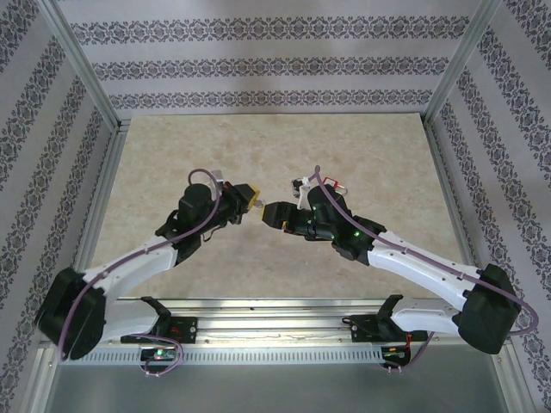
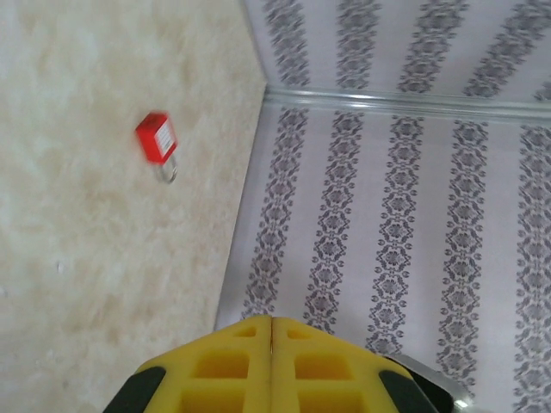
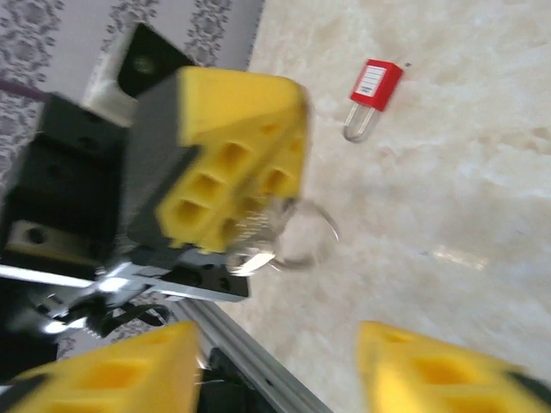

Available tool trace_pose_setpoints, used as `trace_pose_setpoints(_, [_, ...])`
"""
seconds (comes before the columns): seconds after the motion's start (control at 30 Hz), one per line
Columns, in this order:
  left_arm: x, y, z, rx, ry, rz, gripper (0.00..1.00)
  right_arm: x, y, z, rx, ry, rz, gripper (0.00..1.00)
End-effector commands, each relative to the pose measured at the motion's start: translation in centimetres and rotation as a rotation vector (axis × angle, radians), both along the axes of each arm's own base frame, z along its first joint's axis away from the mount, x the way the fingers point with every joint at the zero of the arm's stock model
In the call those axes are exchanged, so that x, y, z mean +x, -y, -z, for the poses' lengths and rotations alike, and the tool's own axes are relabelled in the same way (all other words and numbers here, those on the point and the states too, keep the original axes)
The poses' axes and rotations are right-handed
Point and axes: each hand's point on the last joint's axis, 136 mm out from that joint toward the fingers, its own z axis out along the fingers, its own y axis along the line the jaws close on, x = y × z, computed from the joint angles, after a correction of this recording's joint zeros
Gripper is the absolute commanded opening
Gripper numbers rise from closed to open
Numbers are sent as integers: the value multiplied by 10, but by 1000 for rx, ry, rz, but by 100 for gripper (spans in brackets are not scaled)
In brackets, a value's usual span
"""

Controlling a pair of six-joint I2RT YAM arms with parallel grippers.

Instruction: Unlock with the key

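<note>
- Yellow moulded pads, pitted with square hollows, are seen on the left gripper (image 2: pixel 271 344); they are pressed flat together along a single seam.
- A small silver metal key (image 3: pixel 256 248) on a thin round wire ring (image 3: pixel 334 231) is clamped at the tips of those pads. Both are blurred, and they are held in the air above the table.
- The right gripper (image 3: pixel 280 366) is placed just beside them, tip to tip with the left gripper over the middle of the table. Its own yellow pads are spread well apart, and nothing is held between them.
- A red, block-shaped padlock (image 3: pixel 376 83) with a white label and a curved silver shackle is laid flat on the table, apart from both grippers and beyond them.
- The table (image 1: pixel 172 163) is surfaced in a smooth, marbled beige material.
- The enclosure walls (image 1: pixel 258 69) are papered in pale grey with dark floral stripes and framed with aluminium bars.
</note>
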Motion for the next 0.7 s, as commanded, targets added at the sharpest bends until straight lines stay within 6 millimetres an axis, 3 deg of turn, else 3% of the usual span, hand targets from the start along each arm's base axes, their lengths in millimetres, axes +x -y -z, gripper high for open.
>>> trace_pose_setpoints(0.0, [0,-27,-23,186,210,-90,0,3,-14,-48,251,64,-13,79])
trace_pose_setpoints(0.13, [-5,-33,-44,162,317,-116,0,5,-30,-73,408,71,-64,81])
trace_pose_setpoints(0.3, [-6,-37,-52,135,352,-141,0,8,-40,-86,540,72,-84,77])
trace_pose_setpoints(0.67, [-9,-43,-58,60,380,-183,0,12,-48,-63,546,8,-69,57])
